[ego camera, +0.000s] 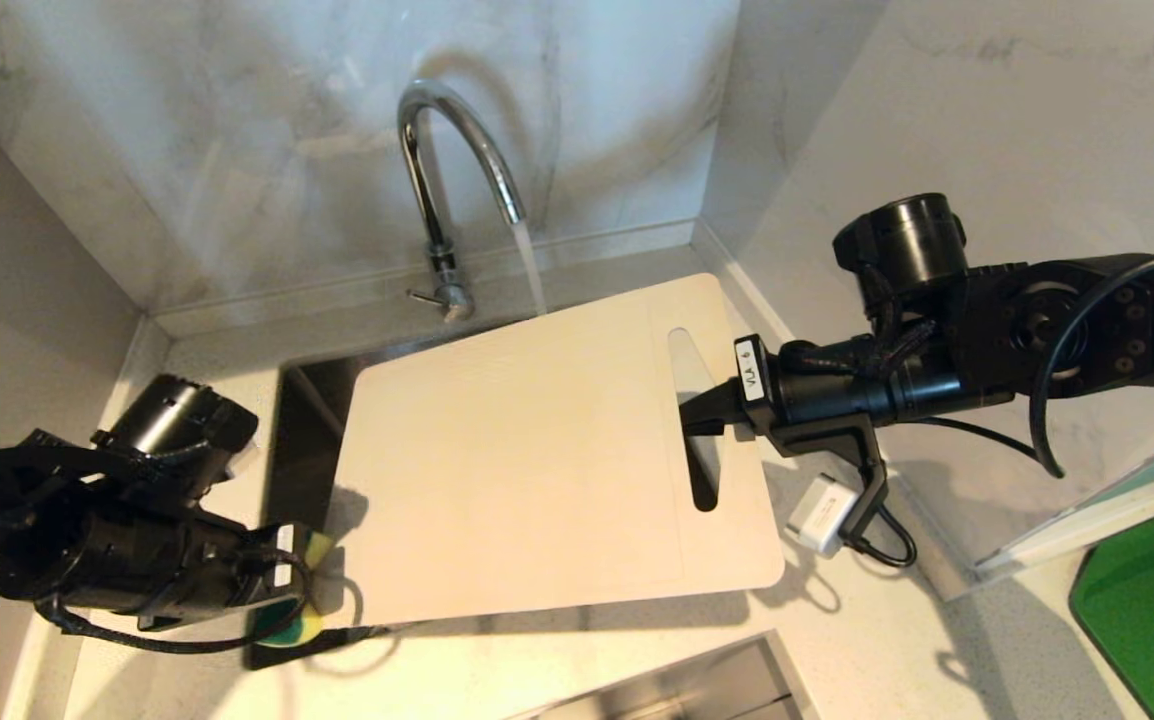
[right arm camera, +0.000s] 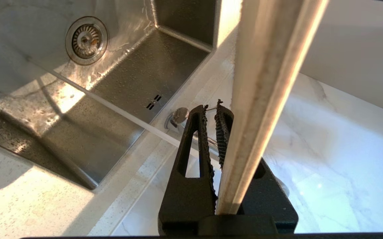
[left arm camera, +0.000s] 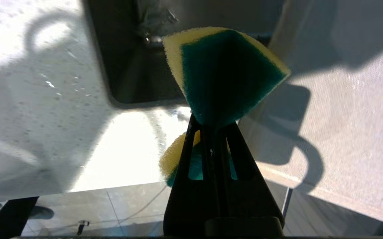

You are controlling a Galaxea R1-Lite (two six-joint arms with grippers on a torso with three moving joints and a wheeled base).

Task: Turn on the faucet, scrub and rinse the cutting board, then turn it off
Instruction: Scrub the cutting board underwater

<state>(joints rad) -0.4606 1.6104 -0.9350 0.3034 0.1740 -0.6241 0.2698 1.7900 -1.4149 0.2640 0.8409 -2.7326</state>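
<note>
The chrome faucet is running, and its stream falls past the far edge of the cutting board. This pale beige board is held tilted above the sink. My right gripper is shut on the strip of board beside the handle slot. In the right wrist view the board's edge passes between the jaws of the right gripper. My left gripper is shut on a yellow and green sponge at the board's near left corner. From these views I cannot tell whether sponge and board touch.
Marble walls close the corner behind and to the right of the sink. The sink drain lies below the board. A bright green mat sits at the lower right, behind a clear panel edge. A metal surface shows at the near counter edge.
</note>
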